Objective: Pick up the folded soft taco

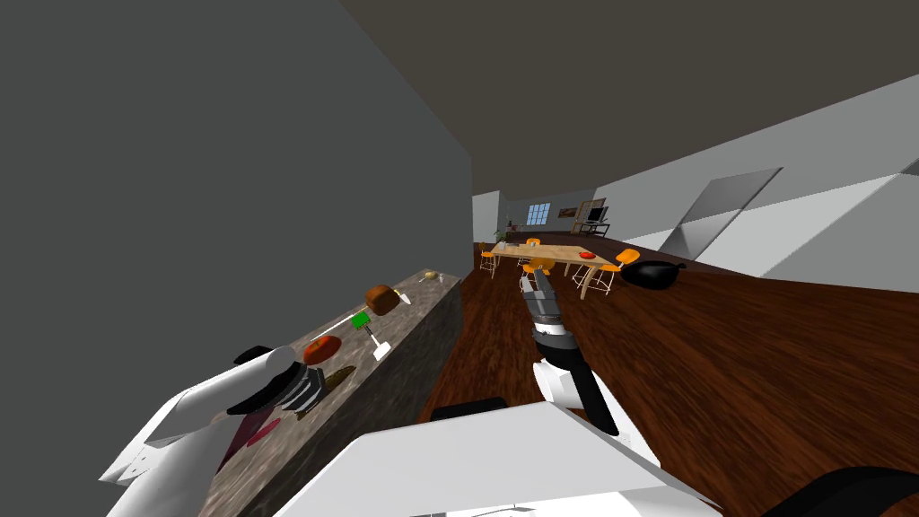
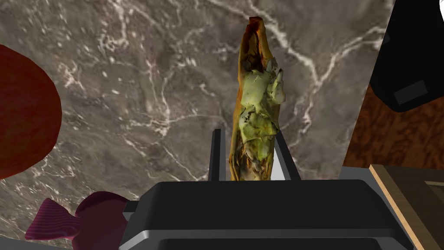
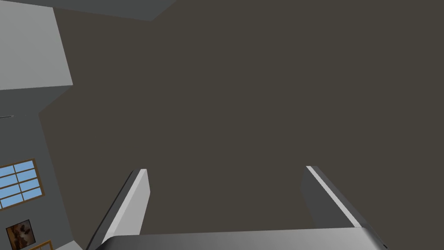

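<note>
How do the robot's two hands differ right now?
The left hand is shut on the folded taco; the right hand is open and holds nothing. The left hand reaches down over the marbled counter; the right hand is held out over the wooden floor. Both have two thin grey fingers.

We work in flat, even light. The wall point(image 1: 179, 162) beside us and the ceiling point(image 3: 260, 87) render dull and dim, while the far window point(image 1: 538, 214) glows pale blue. Our head view tilts, its lines splaying toward the corners.
</note>
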